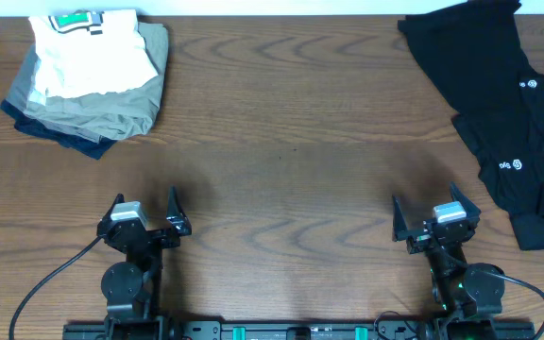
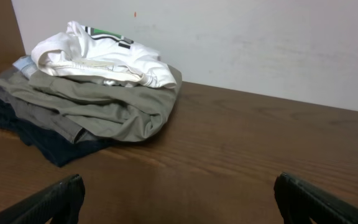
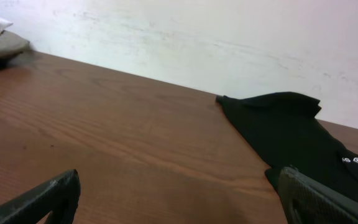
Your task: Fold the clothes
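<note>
The clothes (image 1: 499, 104) are a long black garment with small white logo marks and a white tag, lying crumpled along the far right of the table. It also shows in the right wrist view (image 3: 291, 134), ahead and to the right. My right gripper (image 1: 434, 215) is open and empty near the front edge, left of the garment's lower end; in its wrist view (image 3: 179, 199) the fingers are wide apart. My left gripper (image 1: 144, 210) is open and empty at the front left; its wrist view (image 2: 179, 199) shows only bare wood between the fingers.
A folded stack of white, khaki and navy garments (image 1: 88, 76) sits at the far left corner, also in the left wrist view (image 2: 92, 93). A white wall (image 3: 229, 43) runs behind the table's far edge. The brown wooden table (image 1: 281, 142) lies between the two piles.
</note>
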Robot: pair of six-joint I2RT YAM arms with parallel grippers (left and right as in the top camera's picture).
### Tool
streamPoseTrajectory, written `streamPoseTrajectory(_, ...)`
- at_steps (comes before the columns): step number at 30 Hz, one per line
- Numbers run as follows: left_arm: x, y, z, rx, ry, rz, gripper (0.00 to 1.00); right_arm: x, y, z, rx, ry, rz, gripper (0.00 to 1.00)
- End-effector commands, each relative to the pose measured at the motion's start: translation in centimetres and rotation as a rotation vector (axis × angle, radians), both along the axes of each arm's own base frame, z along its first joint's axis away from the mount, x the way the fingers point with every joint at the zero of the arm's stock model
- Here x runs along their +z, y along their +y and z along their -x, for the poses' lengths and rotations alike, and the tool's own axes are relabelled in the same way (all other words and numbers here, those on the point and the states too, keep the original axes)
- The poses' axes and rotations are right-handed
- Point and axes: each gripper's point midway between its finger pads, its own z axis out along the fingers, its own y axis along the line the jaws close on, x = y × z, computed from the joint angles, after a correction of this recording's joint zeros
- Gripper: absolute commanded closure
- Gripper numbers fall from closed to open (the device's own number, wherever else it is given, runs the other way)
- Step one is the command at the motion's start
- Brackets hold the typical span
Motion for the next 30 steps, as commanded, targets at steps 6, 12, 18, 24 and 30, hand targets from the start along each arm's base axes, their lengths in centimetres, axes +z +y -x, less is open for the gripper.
streamPoseTrajectory(6,-1.67,0.21,0.13,0.012,0.054,-0.018,0.02,-0.1,-0.46,-0.06,-0.022,0.001,-0.01,0.01)
streamPoseTrajectory(12,-1.67,0.21,0.13,0.012,0.054,-0.017,0.02,-0.09,-0.46,-0.06,-0.022,0.0,-0.01,0.01)
streamPoseTrajectory(18,-1.67,0.21,0.13,0.012,0.054,-0.017,0.02,-0.1,-0.46,-0.06,-0.022,0.001,-0.01,0.01)
streamPoseTrajectory(24,-1.66,0.22,0.13,0.012,0.054,-0.018,0.02,-0.09,-0.46,-0.06,-0.022,0.0,-0.01,0.01)
streamPoseTrajectory(30,-1.64,0.22,0.12,0.012,0.053,-0.018,0.02,0.2,-0.48,-0.08,-0.023,-0.011,-0.01,0.01)
